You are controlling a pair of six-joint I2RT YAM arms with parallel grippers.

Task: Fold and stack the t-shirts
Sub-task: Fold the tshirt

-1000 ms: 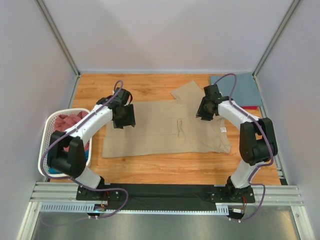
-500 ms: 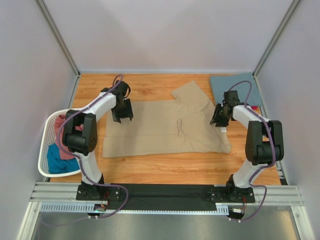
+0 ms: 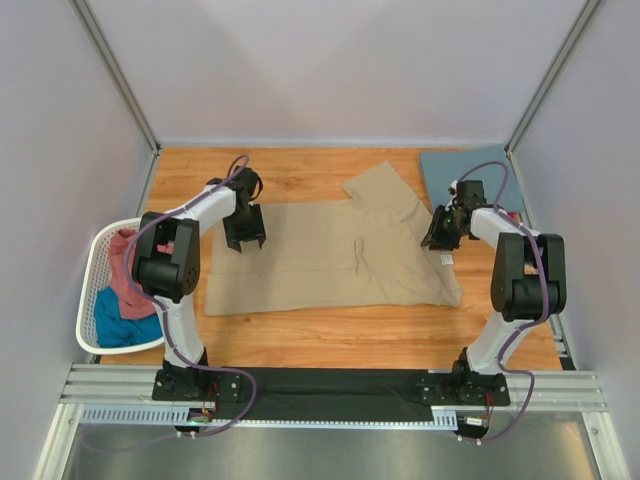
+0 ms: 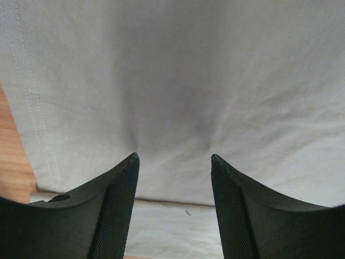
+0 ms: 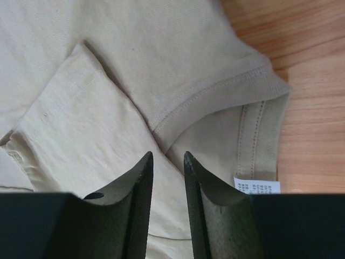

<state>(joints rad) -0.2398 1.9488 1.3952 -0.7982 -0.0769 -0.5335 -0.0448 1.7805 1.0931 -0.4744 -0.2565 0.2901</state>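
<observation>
A tan t-shirt [image 3: 330, 258] lies spread flat across the middle of the table, one sleeve sticking out at the back. Its white neck label [image 3: 446, 260] is at the right end. My left gripper [image 3: 243, 233] is open over the shirt's left end. In the left wrist view [image 4: 174, 157] its fingertips [image 4: 132, 162] press into the tan cloth [image 4: 178, 81], which puckers there. My right gripper [image 3: 440, 231] is over the collar. In the right wrist view [image 5: 167, 155] its jaws stand a narrow gap apart above the collar [image 5: 215, 102], next to the label [image 5: 257, 186], and hold nothing.
A white slatted basket [image 3: 88, 300] at the left edge holds a pink shirt [image 3: 125, 262] and a teal shirt [image 3: 120, 330]. A slate blue shirt [image 3: 485, 172] lies at the back right corner with a bit of red cloth [image 3: 514, 215] beside it. Grey walls enclose the table.
My left gripper came down over the shirt's left end, and its arm swung partly off the basket. My right gripper moved right, from the sleeve to the collar.
</observation>
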